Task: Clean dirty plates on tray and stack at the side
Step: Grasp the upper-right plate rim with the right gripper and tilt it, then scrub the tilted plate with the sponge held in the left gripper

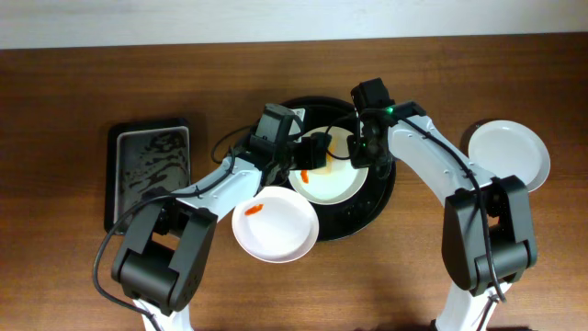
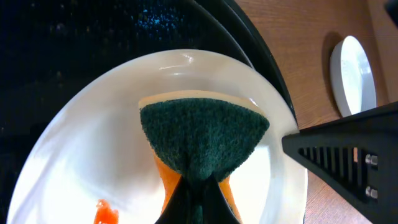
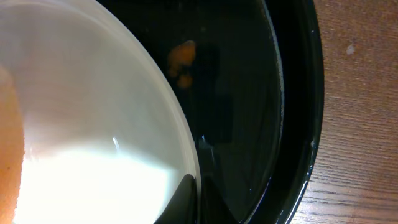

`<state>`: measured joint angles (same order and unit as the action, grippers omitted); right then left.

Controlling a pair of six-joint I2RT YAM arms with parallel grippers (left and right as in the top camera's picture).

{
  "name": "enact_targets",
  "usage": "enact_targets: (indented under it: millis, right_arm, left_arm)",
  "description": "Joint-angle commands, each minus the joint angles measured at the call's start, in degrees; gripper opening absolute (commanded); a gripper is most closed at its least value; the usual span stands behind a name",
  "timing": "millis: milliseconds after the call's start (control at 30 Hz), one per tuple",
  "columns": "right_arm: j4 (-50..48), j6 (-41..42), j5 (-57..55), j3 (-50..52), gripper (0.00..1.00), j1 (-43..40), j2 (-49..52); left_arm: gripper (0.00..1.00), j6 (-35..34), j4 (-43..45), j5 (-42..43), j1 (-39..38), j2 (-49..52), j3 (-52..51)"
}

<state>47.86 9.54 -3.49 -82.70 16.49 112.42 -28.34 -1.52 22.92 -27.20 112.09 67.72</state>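
Note:
The round black tray (image 1: 378, 198) sits mid-table. A dirty white plate (image 1: 335, 182) with an orange smear (image 1: 303, 175) is held up above it. My left gripper (image 1: 317, 154) is shut on a green-and-orange sponge (image 2: 202, 140) pressed on this plate (image 2: 74, 143), near the smear (image 2: 106, 213). My right gripper (image 1: 367, 154) is shut on the plate's right rim (image 3: 186, 168); its fingers (image 3: 198, 202) pinch the edge. A second smeared plate (image 1: 276, 225) overlaps the tray's front left edge. A third, clean-looking plate (image 1: 510, 154) lies on the table at right.
A rectangular black-rimmed grey sponge tray (image 1: 150, 170) stands at the left. An orange crumb (image 3: 182, 59) lies on the black tray's floor (image 3: 249, 93) beside the plate. Wooden table (image 3: 360, 93) lies beyond the tray rim.

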Motion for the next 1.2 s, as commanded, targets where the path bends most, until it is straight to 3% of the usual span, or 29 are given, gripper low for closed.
enact_targets:
  millis: [0,167,400,600,800,867,1000,1167]
  right_arm:
    - [-0.28,5.03,-6.05,-0.81,0.04,-0.07,-1.77]
    - [-7.65,9.01,-6.01,-0.81,0.04,-0.39,-1.77]
    - [-8.59,9.62,0.33,-0.79,0.04,-0.24,-1.36]
    - [-6.34,4.22,-0.17,-0.79,0.04,1.99,-1.36]
    - [-4.63,4.20,-0.22,-0.79,0.04,1.99,-1.38]
    - [-4.57,4.20,-0.22,-0.79,0.04,1.99,-1.38]
    - [-3.56,4.20,-3.17,-0.79,0.04,1.99,-1.38]
    - [-1.99,4.24,-10.62,-0.90,0.04,1.99,-3.67]
  left_arm:
    - [0.00,-0.07,-0.72,-2.54,0.04,0.46,0.85]
    - [0.00,1.66,1.16,-3.28,0.26,0.46,0.85]
    - [0.00,2.32,-0.72,-4.74,0.20,0.55,0.85]
    - [0.00,2.25,-1.31,-5.16,0.28,9.01,0.85]
    - [0.00,2.47,-10.99,-25.16,0.42,9.11,6.03]
    - [0.00,6.40,-12.79,-30.38,0.42,9.11,7.91]
    - [0.00,7.43,-15.10,-33.68,0.98,9.11,9.49]
    - [0.00,7.43,-30.73,-33.29,1.11,9.07,23.67]
